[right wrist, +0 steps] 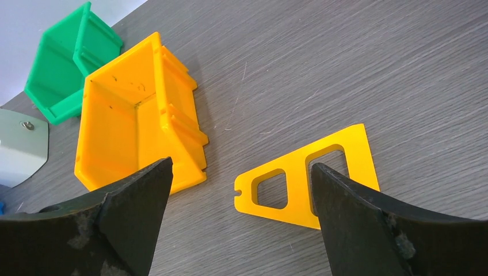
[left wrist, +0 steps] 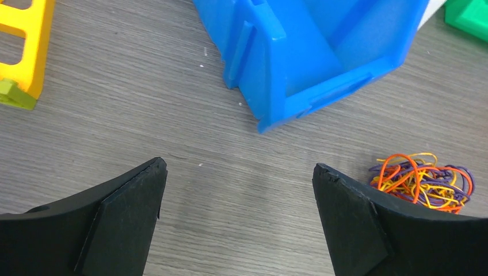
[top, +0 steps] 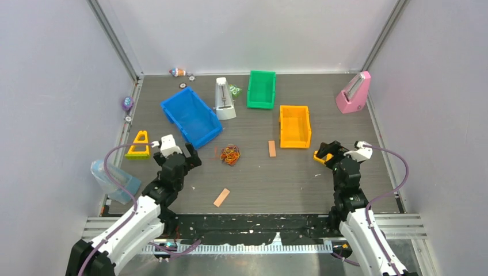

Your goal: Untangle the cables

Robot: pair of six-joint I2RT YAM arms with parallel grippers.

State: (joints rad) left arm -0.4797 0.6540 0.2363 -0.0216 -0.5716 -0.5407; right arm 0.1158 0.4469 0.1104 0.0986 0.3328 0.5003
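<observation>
I see a blue bin (top: 191,117) left of centre, with a green bin (top: 261,89) and an orange bin (top: 294,126) to its right. A pink metronome (top: 354,93) stands upper right.

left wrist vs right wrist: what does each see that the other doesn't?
Left wrist only: cable tangle, blue bin, yellow triangular frame. Right wrist only: orange bin, flat yellow cutout plate. Both: green bin, grey table; left gripper and right gripper each open, empty.
</observation>
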